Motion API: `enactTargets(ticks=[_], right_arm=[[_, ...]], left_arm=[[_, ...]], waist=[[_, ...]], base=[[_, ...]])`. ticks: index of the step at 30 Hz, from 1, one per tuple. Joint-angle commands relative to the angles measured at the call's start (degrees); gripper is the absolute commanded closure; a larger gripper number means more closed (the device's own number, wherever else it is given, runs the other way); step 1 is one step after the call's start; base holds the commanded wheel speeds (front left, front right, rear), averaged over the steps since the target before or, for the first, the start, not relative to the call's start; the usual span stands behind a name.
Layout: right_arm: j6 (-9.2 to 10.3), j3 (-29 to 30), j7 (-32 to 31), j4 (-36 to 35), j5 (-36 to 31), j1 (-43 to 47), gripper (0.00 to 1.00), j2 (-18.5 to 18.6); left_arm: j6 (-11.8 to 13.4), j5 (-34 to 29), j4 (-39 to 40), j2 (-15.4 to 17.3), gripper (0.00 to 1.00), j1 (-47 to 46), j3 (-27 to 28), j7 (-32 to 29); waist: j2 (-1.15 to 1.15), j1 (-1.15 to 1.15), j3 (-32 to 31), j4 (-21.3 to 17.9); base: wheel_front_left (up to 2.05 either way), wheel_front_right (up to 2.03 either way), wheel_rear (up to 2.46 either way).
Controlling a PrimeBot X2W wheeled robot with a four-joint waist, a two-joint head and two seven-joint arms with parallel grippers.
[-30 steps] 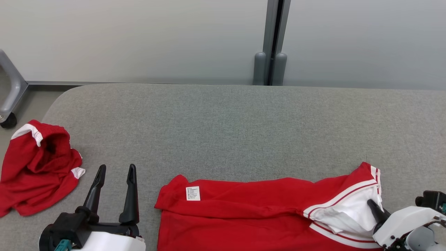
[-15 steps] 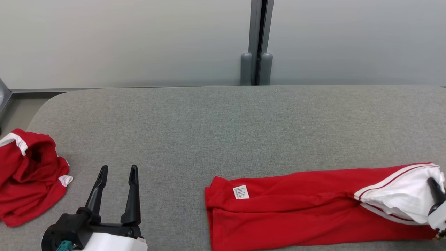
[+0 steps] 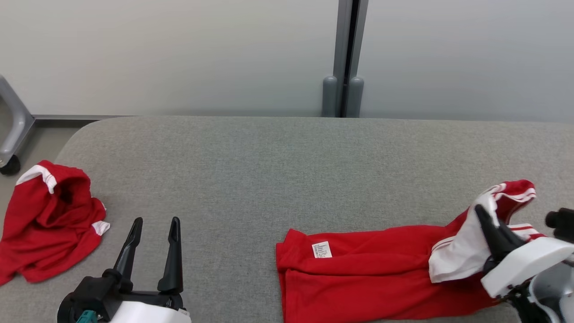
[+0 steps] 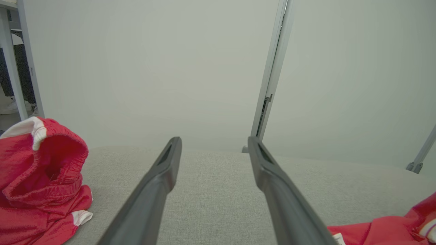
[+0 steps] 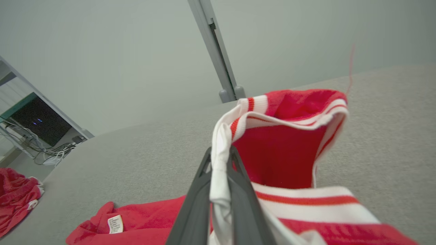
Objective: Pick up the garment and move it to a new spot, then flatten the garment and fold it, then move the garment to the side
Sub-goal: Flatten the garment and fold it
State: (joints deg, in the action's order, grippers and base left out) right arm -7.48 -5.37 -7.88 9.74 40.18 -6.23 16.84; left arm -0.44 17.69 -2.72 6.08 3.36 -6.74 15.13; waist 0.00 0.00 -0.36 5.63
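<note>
Two red garments lie on the grey, fabric-covered tabletop [image 3: 269, 170], whose far edge runs along pale wall panels [image 3: 179, 54]. The bigger one is the garment [image 3: 358, 287] of the task. It stretches along the near edge and reaches toward the near right corner. It is a long red piece, doubled over lengthwise and mostly flat on the surface. At its right end is a white band [image 3: 457, 251] with red stripes, and this end is raised off the tabletop and curls upward.

The second garment [image 3: 49, 224], red with white trim, sits crumpled in a heap on the left edge, not far from the far left corner and well apart from the first.

The left hand [image 3: 156, 220] hovers over the near edge between the two garments. Its two dark fingers are spread wide, point toward the far edge and hold nothing. The right hand [image 3: 482, 213], by the near right corner, has its fingers pressed together on a fold of the white band, pinching it and holding that end up.

A small white label [image 3: 322, 249] is sewn near the garment's left end. A dark caster [image 3: 10, 166] stands on the floor off the far left corner.
</note>
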Motion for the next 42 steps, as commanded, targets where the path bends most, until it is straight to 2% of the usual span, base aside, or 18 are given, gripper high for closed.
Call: enactTargets(ticks=[1,5,9,19,27,28,29,34,38,42], right_arm=[[-0.03,-0.6,-0.9,-1.5,-0.4,0.8,1.00,-0.8],[-0.03,-4.2,-4.7,-6.7,-1.3,1.7,1.00,-4.0],[-0.03,-7.5,-7.2,-6.8,-1.7,0.5,1.00,-6.4],[-0.03,-13.2,-8.7,3.3,-0.8,-3.6,1.00,-10.4],[-0.03,-17.6,-6.7,10.3,1.7,-6.4,1.00,-12.4],[-0.03,-18.1,-6.3,11.0,1.8,-6.7,0.73,-12.5],[-0.03,-18.6,-5.9,11.6,1.9,-7.0,0.00,-12.7],[-0.03,-21.6,-2.7,10.2,4.7,-8.3,0.00,-12.9],[-0.03,-22.3,1.2,5.5,6.4,-8.6,0.00,-10.7],[-0.03,-20.1,5.2,0.5,6.1,-7.9,0.00,-7.5]], left_arm=[[-0.3,-0.4,-0.2,0.1,0.00,0.2,0.1,0.0],[-0.5,-0.6,-1.0,0.2,0.00,-0.6,-0.2,0.0],[-1.1,-0.6,-2.1,0.1,0.00,-1.9,-0.9,0.0],[-2.1,-0.3,-5.2,-0.5,0.00,-4.8,-2.5,0.0],[-2.4,-0.4,-5.8,-1.0,0.00,-5.8,-2.1,0.0],[-2.5,-0.4,-5.8,-1.0,0.00,-5.8,-2.0,0.0],[-2.5,-0.5,-5.9,-1.1,0.00,-5.8,-1.9,0.0],[-2.6,-0.7,-6.2,-1.2,0.00,-5.7,-1.3,0.0],[-2.5,-0.9,-6.0,-1.1,0.00,-4.9,-0.6,0.0],[-2.3,-1.2,-5.2,-1.1,0.00,-3.7,-0.2,0.0]], waist=[[0.00,0.00,-0.4,0.9],[0.00,0.00,-0.4,3.4],[0.00,0.00,0.1,6.2],[0.00,0.00,1.8,11.8],[0.00,0.00,2.5,12.5],[0.00,0.00,2.6,12.4],[0.00,0.00,2.6,12.2],[0.00,0.00,2.0,10.4],[0.00,0.00,0.8,8.4],[0.00,0.00,-0.3,6.5]], base=[[0.00,0.00,0.00],[0.00,0.00,0.00],[0.00,0.00,0.00],[0.00,0.00,0.00],[0.00,0.00,0.00],[0.00,0.00,0.00],[0.00,0.00,0.00],[0.00,0.00,0.00],[0.00,0.00,0.00],[0.00,0.00,0.00]])
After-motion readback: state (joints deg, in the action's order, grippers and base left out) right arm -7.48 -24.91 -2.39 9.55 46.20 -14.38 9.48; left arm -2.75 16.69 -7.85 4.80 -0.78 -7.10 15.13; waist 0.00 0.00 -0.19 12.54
